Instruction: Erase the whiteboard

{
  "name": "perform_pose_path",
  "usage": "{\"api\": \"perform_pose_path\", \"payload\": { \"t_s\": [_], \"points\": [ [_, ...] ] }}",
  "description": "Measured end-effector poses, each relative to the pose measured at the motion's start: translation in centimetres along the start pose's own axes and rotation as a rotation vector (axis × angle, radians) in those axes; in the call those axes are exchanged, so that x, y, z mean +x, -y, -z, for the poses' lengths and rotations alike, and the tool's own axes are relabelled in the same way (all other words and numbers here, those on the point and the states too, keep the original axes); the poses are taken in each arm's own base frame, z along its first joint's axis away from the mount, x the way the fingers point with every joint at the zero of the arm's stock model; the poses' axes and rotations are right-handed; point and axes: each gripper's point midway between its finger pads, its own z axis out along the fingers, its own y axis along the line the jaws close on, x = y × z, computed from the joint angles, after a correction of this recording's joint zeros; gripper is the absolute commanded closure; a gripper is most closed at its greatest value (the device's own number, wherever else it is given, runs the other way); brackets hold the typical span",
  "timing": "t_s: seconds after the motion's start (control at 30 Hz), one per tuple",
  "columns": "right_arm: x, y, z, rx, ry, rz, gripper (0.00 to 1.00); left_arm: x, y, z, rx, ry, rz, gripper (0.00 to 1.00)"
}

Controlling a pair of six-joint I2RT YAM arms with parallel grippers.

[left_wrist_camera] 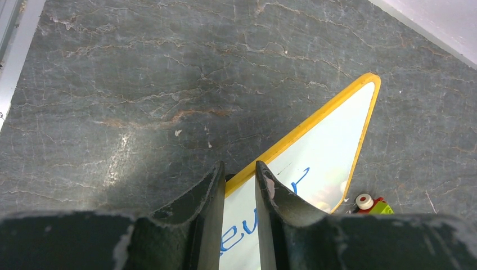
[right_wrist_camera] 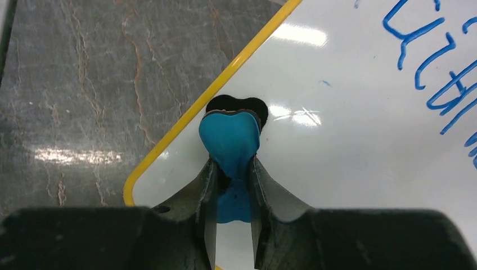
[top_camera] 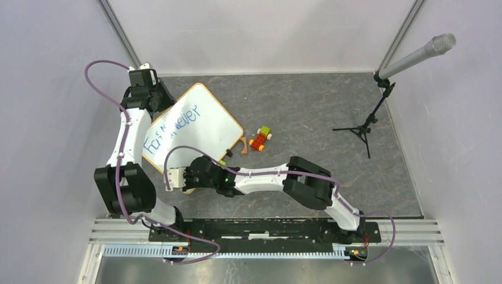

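The board (top_camera: 207,127) is lying tilted at the table's left, its long axis running from near-left to far-right. The left gripper (left_wrist_camera: 239,171) is nearly closed and seems to be pinching the board's yellow rim, though its fingers hide the contact. The right gripper (right_wrist_camera: 232,169) is clamping a blue eraser (right_wrist_camera: 230,135) that is resting by the near corner. The writing (right_wrist_camera: 427,67) is lying ahead and to the left of the eraser, so the right arm is the one placed to wipe.
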Motion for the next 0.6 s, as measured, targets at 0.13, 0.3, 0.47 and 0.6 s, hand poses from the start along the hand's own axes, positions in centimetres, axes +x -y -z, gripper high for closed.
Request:
{"api": "perform_pose_path", "payload": {
  "t_s": [0.13, 0.3, 0.47, 0.6],
  "points": [
    [0.8, -0.2, 0.5, 0.006, -0.023, 0.028, 0.77, 0.0, 0.0, 0.0, 0.001, 0.0, 0.0, 0.68],
    [2.0, 0.1, 1.4, 0.013, -0.044, 0.016, 0.77, 0.0, 0.0, 0.0, 0.002, 0.0, 0.0, 0.67],
    [4.5, 3.1, 2.6, 0.075, -0.071, -0.113, 0.77, 0.0, 0.1, 0.0, 0.007, 0.0, 0.0, 0.67],
    [6.1, 6.9, 3.3, 0.152, -0.071, -0.24, 0.76, 0.0, 0.3, 0.0, 0.017, -0.002, 0.0, 0.67]
  ]
}}
